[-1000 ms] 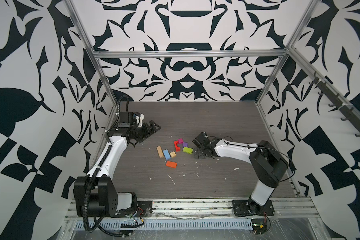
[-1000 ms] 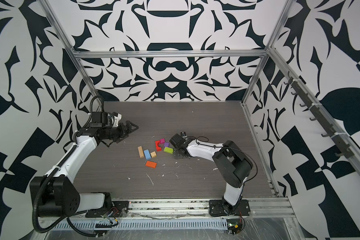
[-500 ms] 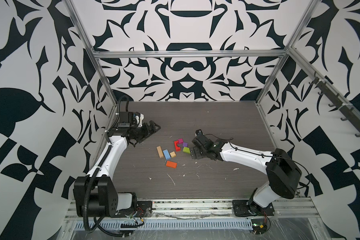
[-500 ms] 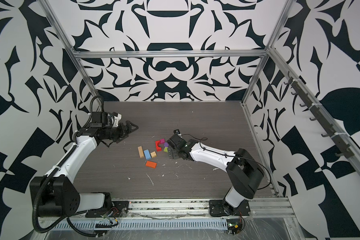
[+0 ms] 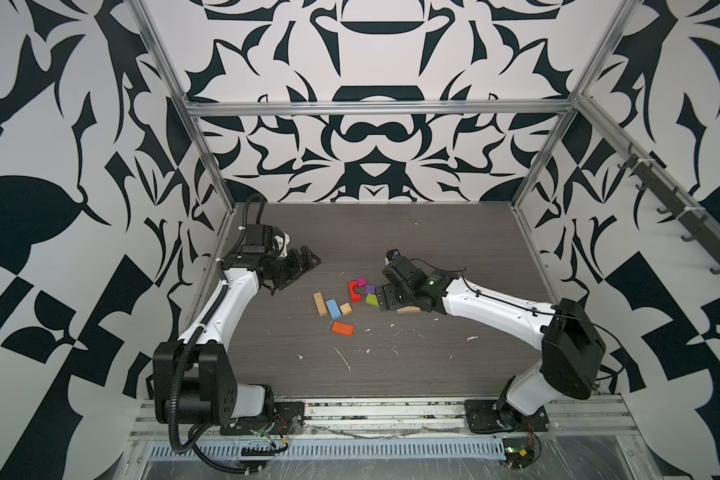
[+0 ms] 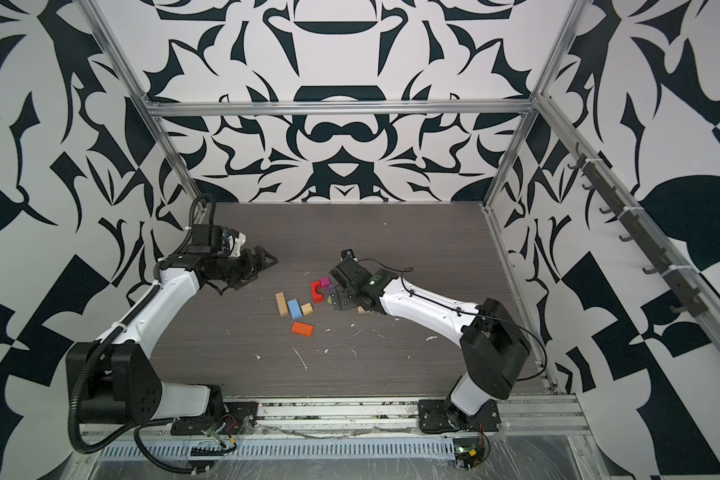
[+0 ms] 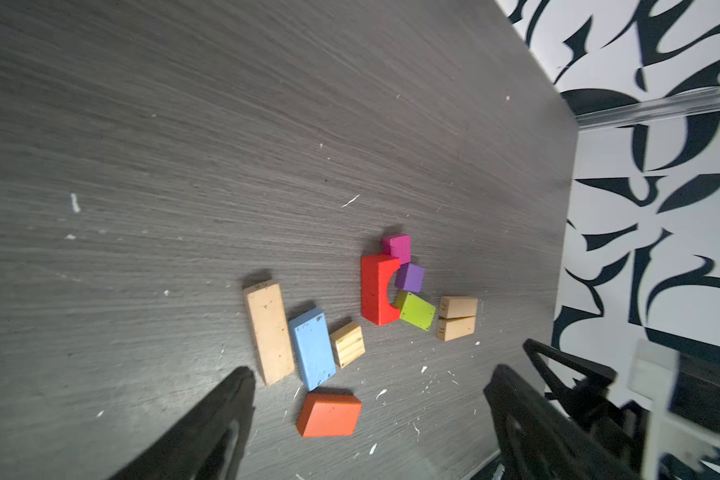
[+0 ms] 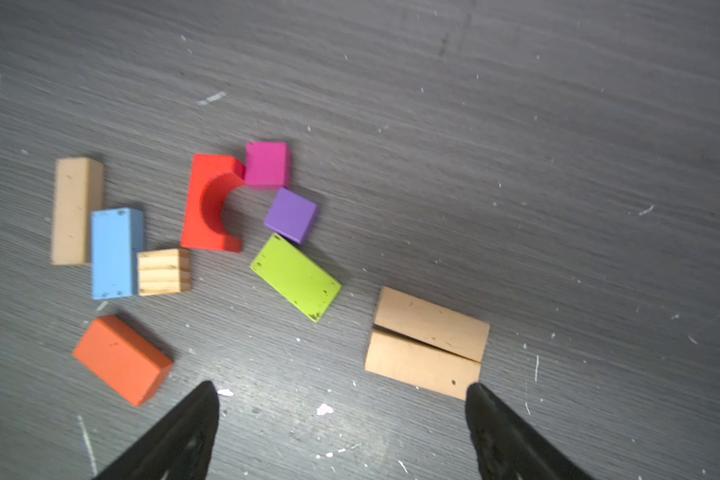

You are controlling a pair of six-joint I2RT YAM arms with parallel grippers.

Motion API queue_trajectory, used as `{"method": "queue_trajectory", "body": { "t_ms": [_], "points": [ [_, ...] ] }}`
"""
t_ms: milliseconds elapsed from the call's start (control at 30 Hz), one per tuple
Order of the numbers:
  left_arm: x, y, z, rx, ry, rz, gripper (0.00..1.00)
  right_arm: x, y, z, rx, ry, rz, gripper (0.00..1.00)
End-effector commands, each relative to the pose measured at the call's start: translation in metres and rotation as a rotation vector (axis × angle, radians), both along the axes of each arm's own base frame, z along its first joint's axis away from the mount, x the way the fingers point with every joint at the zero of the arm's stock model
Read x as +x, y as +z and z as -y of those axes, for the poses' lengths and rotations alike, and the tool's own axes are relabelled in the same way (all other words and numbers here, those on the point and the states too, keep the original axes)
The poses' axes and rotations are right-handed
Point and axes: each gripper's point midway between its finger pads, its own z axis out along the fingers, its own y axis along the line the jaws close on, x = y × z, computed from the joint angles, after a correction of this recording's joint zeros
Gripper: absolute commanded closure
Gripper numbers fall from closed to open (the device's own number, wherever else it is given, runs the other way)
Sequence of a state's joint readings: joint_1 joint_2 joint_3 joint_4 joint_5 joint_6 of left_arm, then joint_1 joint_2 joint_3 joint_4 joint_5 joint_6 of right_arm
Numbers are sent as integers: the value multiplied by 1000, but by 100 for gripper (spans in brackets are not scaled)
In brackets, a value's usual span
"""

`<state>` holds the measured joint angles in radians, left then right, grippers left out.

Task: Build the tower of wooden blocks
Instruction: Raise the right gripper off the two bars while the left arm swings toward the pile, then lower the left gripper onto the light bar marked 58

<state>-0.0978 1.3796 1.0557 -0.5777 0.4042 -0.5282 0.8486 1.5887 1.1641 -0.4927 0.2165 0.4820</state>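
**Blocks (image 5: pixel 334 308) loose, nothing stacked**

Side by side lie a tan plank (image 8: pixel 77 210), blue block (image 8: pixel 115 253) and tan cube (image 8: pixel 164 272), with an orange block (image 8: pixel 121 359) near them. A red arch (image 8: pixel 206 203) sits beside a magenta cube (image 8: pixel 266 165), purple cube (image 8: pixel 291 215) and lime block (image 8: pixel 296 277). Two tan planks (image 8: pixel 427 343) lie together just beside the right pincer (image 8: pixel 341 388), spread and empty. The left pincer (image 7: pixel 371 374), also spread, hangs near the group's left side.

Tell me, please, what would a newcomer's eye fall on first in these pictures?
The bold black-and-white patterned walls catch the eye first, all around the dark table. In the table's middle lies a loose scatter of bright blocks, with the red arch among them and the orange block nearest the front. The left gripper and the right gripper stand open, one on each side of it.
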Motion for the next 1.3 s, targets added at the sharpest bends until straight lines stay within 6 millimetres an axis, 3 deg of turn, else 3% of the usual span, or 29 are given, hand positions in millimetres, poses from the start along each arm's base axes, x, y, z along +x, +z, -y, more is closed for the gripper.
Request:
{"method": "queue_trajectory", "body": {
  "t_ms": [0,133,333,567,867,1267],
  "points": [
    [-10,-12,-11,84,91,-120,14,-1,22,-4,21,25,28,5],
    [-14,-20,-11,155,139,-165,21,-1,28,-4,36,26,40,5],
    [-22,-47,-9,238,195,-251,24,0,36,-7,63,31,58,5],
    [-30,-72,0,292,222,-294,31,-9,30,-16,100,81,12,5],
    [-33,-101,6,375,204,-353,43,-20,20,-11,98,111,-10,5],
    [-22,-119,0,486,172,-390,51,-28,15,-5,100,111,-23,5]
  ]
}}
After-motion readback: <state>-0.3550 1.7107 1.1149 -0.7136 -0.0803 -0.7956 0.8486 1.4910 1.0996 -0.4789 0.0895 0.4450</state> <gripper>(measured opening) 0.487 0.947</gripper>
